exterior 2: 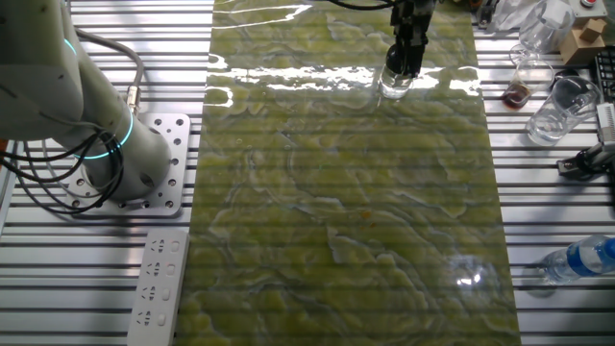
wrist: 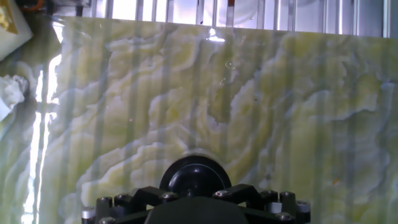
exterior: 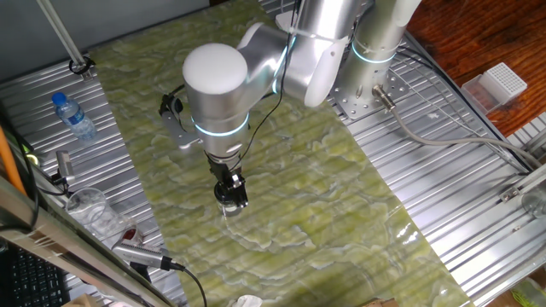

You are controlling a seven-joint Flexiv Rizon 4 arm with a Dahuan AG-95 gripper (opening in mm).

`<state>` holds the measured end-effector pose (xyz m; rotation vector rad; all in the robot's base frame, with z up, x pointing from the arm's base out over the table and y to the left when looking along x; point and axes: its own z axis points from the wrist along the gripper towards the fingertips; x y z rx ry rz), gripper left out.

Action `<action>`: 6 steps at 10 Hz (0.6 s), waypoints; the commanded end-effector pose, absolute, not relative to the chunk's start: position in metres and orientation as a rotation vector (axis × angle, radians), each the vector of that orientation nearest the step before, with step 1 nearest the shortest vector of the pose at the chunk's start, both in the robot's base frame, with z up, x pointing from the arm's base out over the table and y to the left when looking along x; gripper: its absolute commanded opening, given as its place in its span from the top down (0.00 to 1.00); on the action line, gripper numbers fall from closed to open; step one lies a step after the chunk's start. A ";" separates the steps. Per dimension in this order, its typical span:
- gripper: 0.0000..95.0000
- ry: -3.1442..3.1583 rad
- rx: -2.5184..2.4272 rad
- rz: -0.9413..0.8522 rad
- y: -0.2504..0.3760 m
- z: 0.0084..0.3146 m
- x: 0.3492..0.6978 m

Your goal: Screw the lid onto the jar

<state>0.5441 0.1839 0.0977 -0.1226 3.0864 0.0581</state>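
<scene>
Fingers [exterior: 231, 194] are around one lid [wrist: 194, 176].
One jar [exterior 2: 395, 85] is seen beneath, mid-tabletop [exterior 2: 336, 211].

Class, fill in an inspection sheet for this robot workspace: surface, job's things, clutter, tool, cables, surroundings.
Surface: green marbled mat on a slatted metal table, glare near the tool.
Job's things: black lid under the tool; clear jar beneath it on the mat.
Clutter: blue-capped bottle, clear cup, crumpled paper, all off to the sides.
Tool: tool down over the lid; whether its fingers clamp the lid cannot be told.
Cables: black cables by the arm base.
Surroundings: power strip; wooden floor.
</scene>
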 end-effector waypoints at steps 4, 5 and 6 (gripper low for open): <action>0.20 3.093 -0.099 0.060 0.183 0.097 0.544; 0.20 3.096 -0.095 0.062 0.183 0.097 0.544; 0.40 3.097 -0.089 0.063 0.183 0.096 0.545</action>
